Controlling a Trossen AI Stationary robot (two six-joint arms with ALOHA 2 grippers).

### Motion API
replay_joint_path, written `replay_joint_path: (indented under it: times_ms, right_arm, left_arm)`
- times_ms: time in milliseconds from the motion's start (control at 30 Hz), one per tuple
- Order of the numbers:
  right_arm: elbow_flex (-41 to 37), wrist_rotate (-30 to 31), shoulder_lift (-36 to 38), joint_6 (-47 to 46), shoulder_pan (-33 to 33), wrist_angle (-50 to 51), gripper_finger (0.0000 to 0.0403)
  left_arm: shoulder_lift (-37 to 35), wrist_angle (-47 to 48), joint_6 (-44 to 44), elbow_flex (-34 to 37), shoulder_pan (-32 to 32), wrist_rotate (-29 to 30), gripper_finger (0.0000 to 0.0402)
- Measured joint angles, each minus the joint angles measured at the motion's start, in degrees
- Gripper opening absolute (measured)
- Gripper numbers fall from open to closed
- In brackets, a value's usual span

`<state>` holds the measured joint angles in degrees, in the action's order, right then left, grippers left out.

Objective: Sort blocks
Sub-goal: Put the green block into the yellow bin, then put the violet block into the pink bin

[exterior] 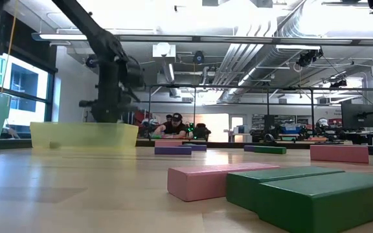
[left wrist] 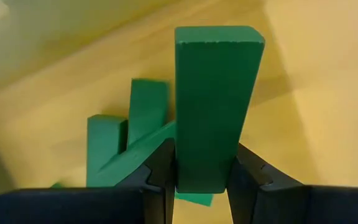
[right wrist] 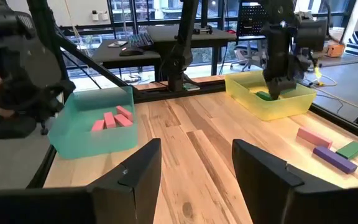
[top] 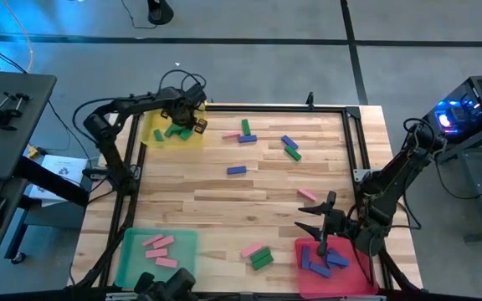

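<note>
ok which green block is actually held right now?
The green block clamped in the left tool, above the yellow tray; the other greens lie loose in the tray or on the table.

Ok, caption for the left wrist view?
Left gripper holds a green block above the yellow tray with other green blocks.

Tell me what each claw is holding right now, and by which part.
Left claw grips a green block by one end, over the yellow tray. Right claw is open, holding nothing.

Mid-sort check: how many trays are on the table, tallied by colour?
Yellow tray: 1
Green tray: 1
Red tray: 1
Total: 3
</note>
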<state>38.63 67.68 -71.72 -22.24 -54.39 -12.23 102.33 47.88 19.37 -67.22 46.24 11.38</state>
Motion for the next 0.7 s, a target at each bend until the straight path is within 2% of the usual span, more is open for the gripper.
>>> replay_joint_path:
  times_ms: [133, 367, 467, 700]
  right_arm:
    - [0.0, 0.0, 0.0, 0.0, 0.0, 0.02, 0.0181]
    - [0.0, 0.0, 0.0, -0.02, 0.02, 0.13, 0.0181]
    - [0.0, 0.0, 0.0, -0.02, 0.02, 0.18, 0.0181]
    - [0.0, 0.01, 0.0, -0.3, 0.02, 0.76, 0.0181]
  left_arm:
    - [1.97, -0.07, -0.92, -0.16, -0.11, 1.15, 0.0081]
    - [0.01, 1.51, -1.57, 0.11, -0.17, 0.78, 0.0221]
    - [-2.43, 3.0, -1.59, 0.04, -0.17, 0.89, 0.0258]
    - [-11.16, 4.94, -0.78, 0.07, -3.1, 1.32, 0.0267]
